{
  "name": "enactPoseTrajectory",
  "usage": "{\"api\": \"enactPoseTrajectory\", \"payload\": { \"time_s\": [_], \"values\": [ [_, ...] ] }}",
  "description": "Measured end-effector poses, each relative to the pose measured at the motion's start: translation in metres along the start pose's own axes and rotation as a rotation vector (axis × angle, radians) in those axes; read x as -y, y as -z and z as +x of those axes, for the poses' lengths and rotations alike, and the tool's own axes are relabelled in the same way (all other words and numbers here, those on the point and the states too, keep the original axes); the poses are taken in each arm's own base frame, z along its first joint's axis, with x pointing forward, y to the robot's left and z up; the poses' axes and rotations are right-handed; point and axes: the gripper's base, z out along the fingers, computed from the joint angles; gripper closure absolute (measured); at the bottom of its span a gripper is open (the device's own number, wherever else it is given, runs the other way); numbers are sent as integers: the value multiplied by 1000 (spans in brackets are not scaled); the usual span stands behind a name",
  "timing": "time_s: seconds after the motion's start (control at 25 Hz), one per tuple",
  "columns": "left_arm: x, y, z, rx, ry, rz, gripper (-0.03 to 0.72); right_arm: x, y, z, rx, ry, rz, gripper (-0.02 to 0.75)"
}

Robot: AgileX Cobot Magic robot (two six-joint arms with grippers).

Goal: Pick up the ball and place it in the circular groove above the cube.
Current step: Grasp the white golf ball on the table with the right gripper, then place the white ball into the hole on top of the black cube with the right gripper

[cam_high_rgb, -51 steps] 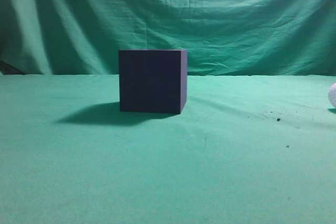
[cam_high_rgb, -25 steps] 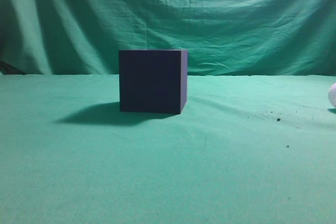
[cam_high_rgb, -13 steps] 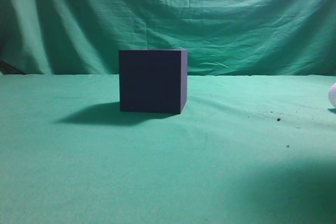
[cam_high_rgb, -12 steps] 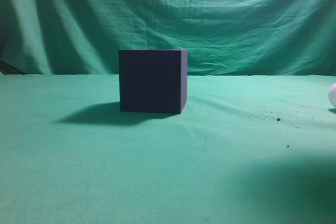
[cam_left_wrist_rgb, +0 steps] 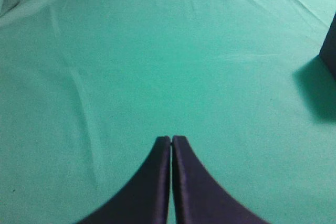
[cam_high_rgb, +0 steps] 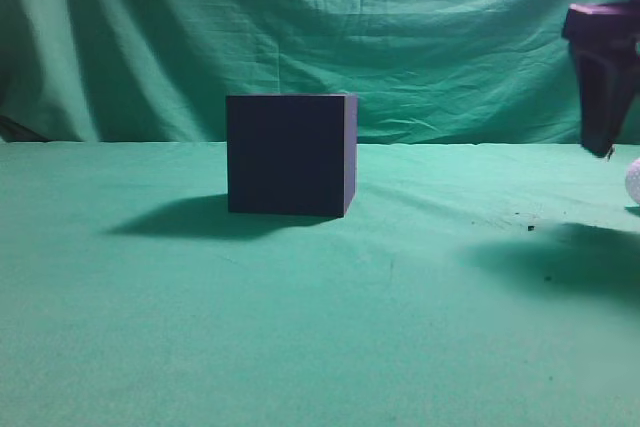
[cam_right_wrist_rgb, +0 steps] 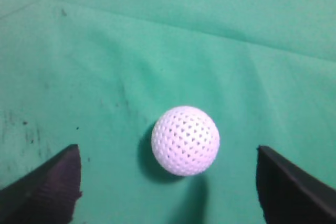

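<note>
I see a white ball with a dimpled lattice pattern on my green bench cloth. The cube reads matte dark navy, nearly black. Both end effectors look dark purple-black: right, left.

Right gripper: jaws spread wide, one finger at each lower corner of the wrist view; in the exterior view it hangs pointing down at far right. Left gripper: fingertips pressed together, nothing between them.
</note>
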Motion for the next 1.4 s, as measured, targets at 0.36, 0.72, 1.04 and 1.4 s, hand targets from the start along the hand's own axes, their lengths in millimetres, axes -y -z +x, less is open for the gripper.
{"api": "enactPoseTrajectory", "payload": {
  "time_s": [0.36, 0.72, 1.04, 1.4],
  "values": [
    [0, 0, 0, 0, 0, 0, 688, 2, -40, -3, -24, -47, 12, 181],
    [0, 0, 0, 0, 0, 0, 688, 4, -46, -5, -23, -72, 16, 435],
    [0, 0, 0, 0, 0, 0, 688, 2, 3, -45, 4, -91, 14, 428],
    [0, 0, 0, 0, 0, 0, 688, -100, 85, -79, 194, 142, -161, 428]
  ]
}}
